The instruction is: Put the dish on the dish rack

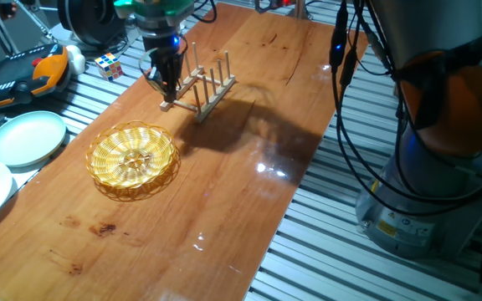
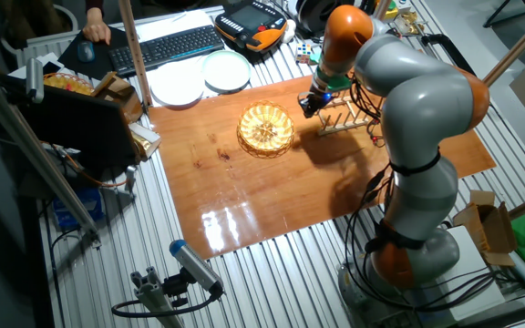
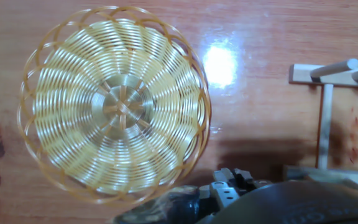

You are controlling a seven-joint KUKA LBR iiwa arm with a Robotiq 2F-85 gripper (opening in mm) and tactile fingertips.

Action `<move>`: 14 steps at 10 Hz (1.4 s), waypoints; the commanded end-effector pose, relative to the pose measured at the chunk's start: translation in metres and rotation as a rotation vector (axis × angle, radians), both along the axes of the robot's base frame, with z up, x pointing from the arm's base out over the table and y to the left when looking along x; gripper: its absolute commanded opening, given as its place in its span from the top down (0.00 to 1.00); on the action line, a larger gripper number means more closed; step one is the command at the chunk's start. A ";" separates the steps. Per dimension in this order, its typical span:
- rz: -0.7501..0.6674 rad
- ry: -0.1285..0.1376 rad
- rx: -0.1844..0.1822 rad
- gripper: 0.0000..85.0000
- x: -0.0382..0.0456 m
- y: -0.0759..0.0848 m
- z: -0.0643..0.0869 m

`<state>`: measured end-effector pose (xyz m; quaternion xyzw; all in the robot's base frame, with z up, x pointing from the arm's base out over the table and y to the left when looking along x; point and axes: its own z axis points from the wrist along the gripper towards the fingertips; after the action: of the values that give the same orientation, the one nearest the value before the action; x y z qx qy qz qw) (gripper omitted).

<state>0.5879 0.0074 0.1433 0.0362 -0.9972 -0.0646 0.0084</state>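
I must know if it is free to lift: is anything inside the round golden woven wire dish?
Nothing lies inside the round golden-yellow woven wire dish; its bowl is bare down to the centre hub. Through the rim lattice, the wooden table shows. Under the dense weave cannot be seen.

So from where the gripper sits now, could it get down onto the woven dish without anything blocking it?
Probably yes. The dish lies flat and alone on the table, with nothing on it. The gripper hovers by the dish rack, which stands apart from the dish. The plates lie off the board.
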 end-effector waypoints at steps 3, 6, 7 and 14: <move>-0.011 -0.002 0.026 0.99 0.0044 0.000 -0.012; -0.016 -0.007 0.049 0.99 0.0078 -0.001 -0.023; -0.017 -0.010 0.058 0.99 0.0090 -0.001 -0.027; -0.016 -0.013 0.063 0.99 0.0126 -0.002 -0.037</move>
<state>0.6003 0.0054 0.1061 0.0286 -0.9950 -0.0956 0.0004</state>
